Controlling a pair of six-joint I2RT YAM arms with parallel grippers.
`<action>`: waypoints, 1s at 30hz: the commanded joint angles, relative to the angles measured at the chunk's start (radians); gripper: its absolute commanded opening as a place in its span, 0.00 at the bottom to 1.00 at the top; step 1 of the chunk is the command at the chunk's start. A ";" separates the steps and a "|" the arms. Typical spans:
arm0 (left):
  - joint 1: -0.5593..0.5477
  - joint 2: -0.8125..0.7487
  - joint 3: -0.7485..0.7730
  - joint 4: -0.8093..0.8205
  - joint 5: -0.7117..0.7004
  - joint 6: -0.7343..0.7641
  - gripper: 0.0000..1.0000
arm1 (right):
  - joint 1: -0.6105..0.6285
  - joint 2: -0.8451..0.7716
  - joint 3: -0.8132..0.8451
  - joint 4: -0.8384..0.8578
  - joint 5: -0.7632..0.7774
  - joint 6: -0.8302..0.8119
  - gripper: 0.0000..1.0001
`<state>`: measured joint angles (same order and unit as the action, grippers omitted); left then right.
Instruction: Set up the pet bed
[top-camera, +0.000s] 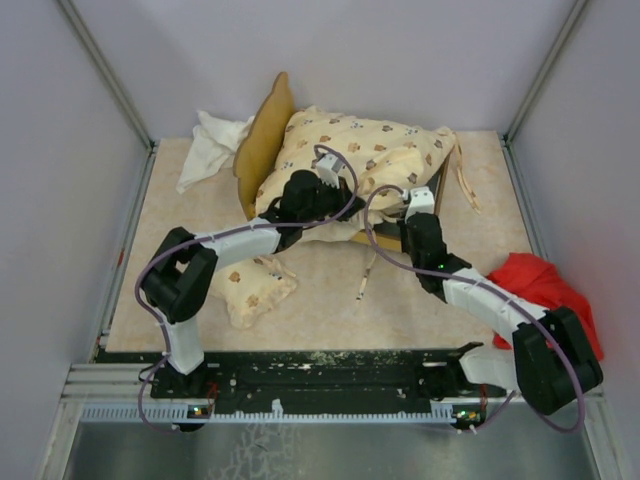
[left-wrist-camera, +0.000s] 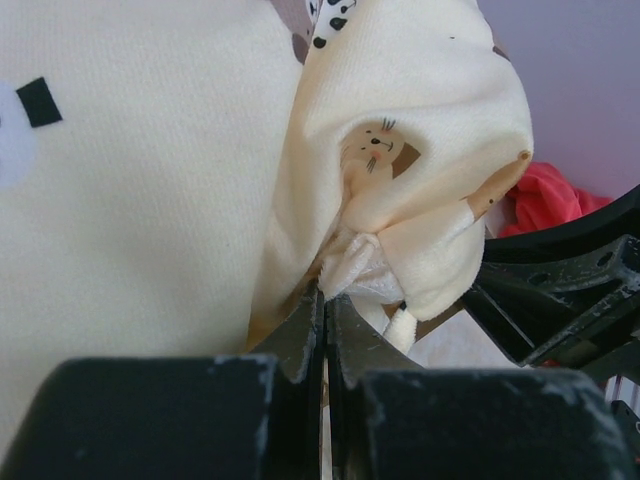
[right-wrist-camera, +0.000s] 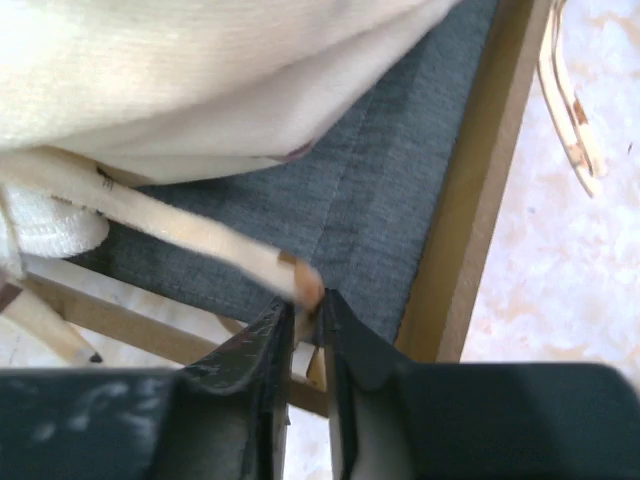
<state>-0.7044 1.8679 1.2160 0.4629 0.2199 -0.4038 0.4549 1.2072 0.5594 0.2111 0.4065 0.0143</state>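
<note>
Pet bed pieces lie across the middle of the worktop (top-camera: 420, 300). In the overhead view the small pillow (top-camera: 255, 288) sits nearest, lower left of centre. It lies flat and apart from the rest, and neither wrist view shows it. Beyond it stands the bed frame (top-camera: 250, 185), with its wavy headboard (top-camera: 265, 120) at the left end, upright and leaning. The frame's long axis runs from there toward the right of the picture, with the foot end at centre right. The cushion (top-camera: 365, 155) lies heaped on top and hides nearly all of the frame from above.

Only the right wrist view looks under that cushion. It shows the dark grey base (right-wrist-camera: 385, 190), the pale wooden side rail (right-wrist-camera: 485, 170) at the right, and a cream tie (right-wrist-camera: 190, 235) running down from the upper left. The right fingers (right-wrist-camera: 355, 345) are all but closed, with the tie's brown-tipped end in the narrow slit between their tips. More ties (right-wrist-camera: 565, 110) lie loose on the worktop at upper right.

Only the left wrist view shows the other grasp. The left fingers (left-wrist-camera: 295, 335) are pressed together on a bunched corner of the cushion, where a bit of white fabric pokes out. A red cloth (left-wrist-camera: 550, 195) shows behind at the right; overhead it lies at lower right. A white cloth (top-camera: 210, 145) lies farthest, at upper left, beside the headboard.
</note>
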 joint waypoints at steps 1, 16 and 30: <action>0.010 0.020 0.024 0.011 -0.008 -0.001 0.00 | -0.003 -0.100 0.099 -0.200 0.020 0.192 0.27; 0.010 0.025 0.033 0.019 -0.003 -0.003 0.00 | 0.198 -0.179 -0.147 0.004 0.189 0.645 0.48; 0.010 0.053 0.071 0.008 -0.004 -0.001 0.00 | 0.194 0.159 -0.175 0.404 0.358 0.694 0.53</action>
<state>-0.7044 1.8954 1.2442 0.4629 0.2218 -0.4084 0.6575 1.3258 0.3668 0.4095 0.7086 0.7078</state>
